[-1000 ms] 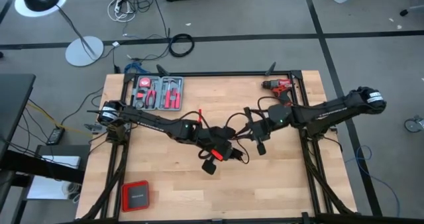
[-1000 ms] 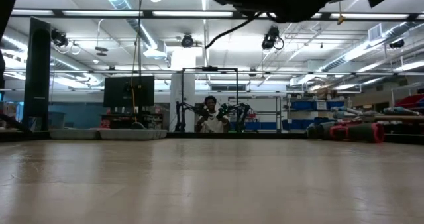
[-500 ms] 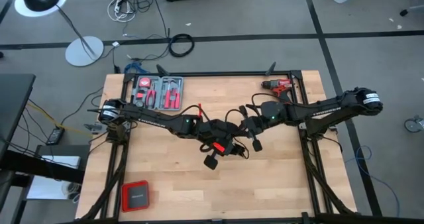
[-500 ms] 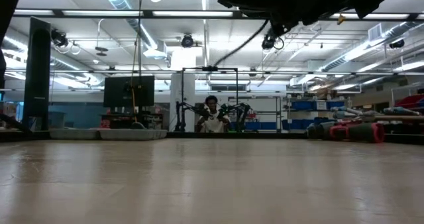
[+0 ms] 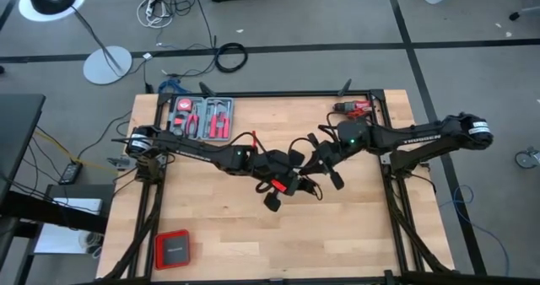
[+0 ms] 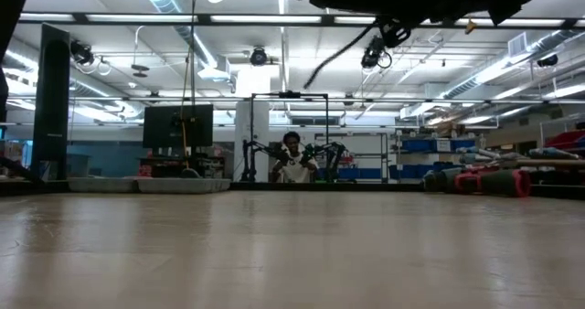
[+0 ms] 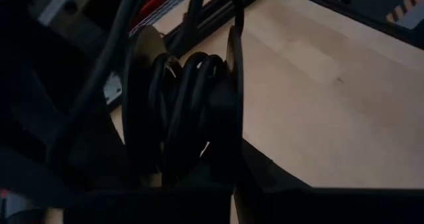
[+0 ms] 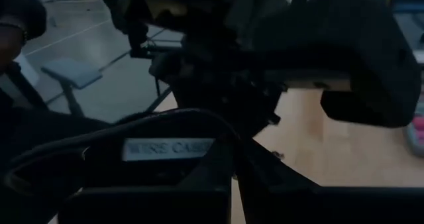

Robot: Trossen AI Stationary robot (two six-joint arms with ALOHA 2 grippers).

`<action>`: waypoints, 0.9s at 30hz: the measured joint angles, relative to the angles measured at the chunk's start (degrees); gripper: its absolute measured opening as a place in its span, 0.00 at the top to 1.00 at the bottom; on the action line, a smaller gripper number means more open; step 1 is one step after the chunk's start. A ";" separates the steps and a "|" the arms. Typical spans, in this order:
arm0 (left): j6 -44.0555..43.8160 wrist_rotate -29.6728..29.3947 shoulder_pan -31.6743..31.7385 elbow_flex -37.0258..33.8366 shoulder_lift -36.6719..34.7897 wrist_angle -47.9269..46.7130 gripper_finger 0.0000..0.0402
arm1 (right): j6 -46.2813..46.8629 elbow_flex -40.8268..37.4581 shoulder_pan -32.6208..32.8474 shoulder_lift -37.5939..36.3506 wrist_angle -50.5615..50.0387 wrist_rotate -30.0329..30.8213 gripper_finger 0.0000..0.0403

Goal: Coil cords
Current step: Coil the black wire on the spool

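Nearest the table's front edge lies a small flat red case with a dark face (image 5: 172, 249), alone on the pale wooden table top (image 5: 219, 243). Further in, at mid-table, the two dark arms meet above the boards. The left gripper (image 7: 189, 124) has its two fingers (image 7: 233, 85) pinched shut on several loops of the thin black flexible cord (image 7: 182, 111), the strands bunched side by side between them. From above, that cord (image 5: 297, 154) arcs up and across to the right gripper (image 5: 319, 163), just beside the left one; its fingers are drawn together too, and a strand with a white printed label (image 8: 169, 148) runs across right at them, though whether it is truly clamped I cannot tell. Beyond, by the far edge, sits an open grey tray of red-handled hand tools (image 5: 201, 116) on the left and a red and black power drill (image 5: 354, 109) on the right. Far off in the room behind, a seated person (image 6: 292, 163) shows.
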 joint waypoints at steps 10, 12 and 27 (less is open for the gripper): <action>-5.82 -3.36 0.99 0.01 -0.02 -1.67 1.00 | 5.19 1.43 0.18 -2.06 -4.52 3.68 0.99; -7.86 -3.61 1.13 -0.02 -0.02 -2.28 1.00 | 3.66 2.29 0.83 -3.06 -8.85 7.06 0.99; -21.27 10.44 1.35 0.01 -0.02 -1.08 1.00 | -22.22 4.87 1.02 -5.13 -13.95 8.75 0.99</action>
